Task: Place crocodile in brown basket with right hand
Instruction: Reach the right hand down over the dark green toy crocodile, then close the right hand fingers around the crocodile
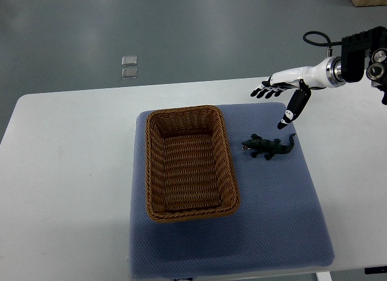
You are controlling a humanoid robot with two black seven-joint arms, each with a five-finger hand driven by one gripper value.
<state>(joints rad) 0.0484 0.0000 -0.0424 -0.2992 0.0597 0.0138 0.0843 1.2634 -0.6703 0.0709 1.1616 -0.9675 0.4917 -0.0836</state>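
The step in hand is the reach: nothing is grasped yet. The right robot hand point(285, 87) comes in from the right edge and hangs over the far right part of the blue mat point(272, 220). Its fingers are spread and empty, the dark fingertips pointing left and the thumb angled down toward the near side. It holds nothing and does not touch the toy.

The crocodile point(269, 147) lies flat on the mat, just right of the brown basket point(184, 109) and apart from its rim. Its head points left toward the basket and its tail curls up to the right. It lies near the thumb tip, on the near side of it, with a clear gap between them. The basket sits on the left half of the mat with nothing in it, its long side running near to far. The mat lies on the white worktop point(60, 172). The left arm is out of view.

The next move, as I judge it, is to bring the robot hand toward the near side and down over the crocodile's body, then to close the fingers across its narrow back. The toy is low and thin, so the fingertips must come right down to the mat. After that come a lift and a short carry to the left over the basket rim.
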